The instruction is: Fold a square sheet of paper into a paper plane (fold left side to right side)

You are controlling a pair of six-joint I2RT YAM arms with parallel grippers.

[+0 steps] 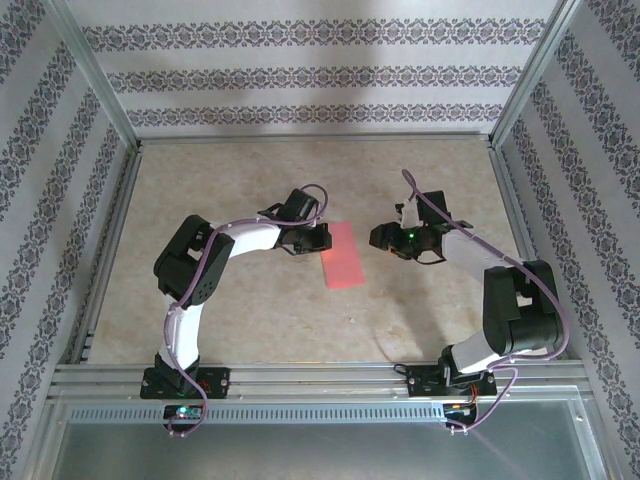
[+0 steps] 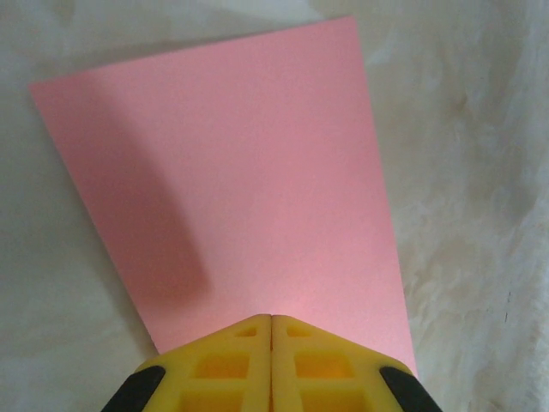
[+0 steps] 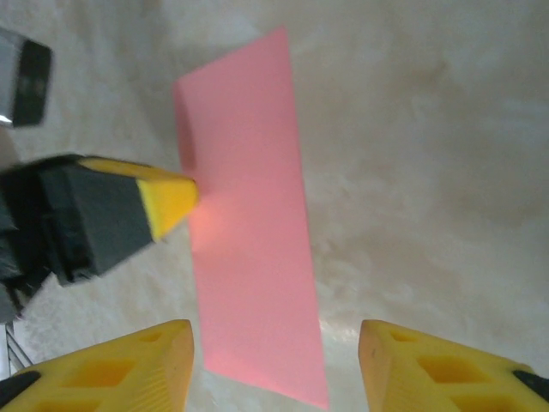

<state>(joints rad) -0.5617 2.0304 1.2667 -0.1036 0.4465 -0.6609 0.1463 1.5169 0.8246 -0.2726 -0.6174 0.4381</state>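
Left jaws are closed, tips resting on the left edge of the pink paper (image 1: 343, 255), a narrow rectangle lying flat near the middle of the worktop (image 1: 250, 330); right jaws stand open just right of it.

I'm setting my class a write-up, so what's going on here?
Two robot arms are working a pink sheet of paper on the table; it lies as a narrow rectangle, apparently folded in half. The left tool, shut, presses on its left edge. The right tool stands open beside it, holding nothing.
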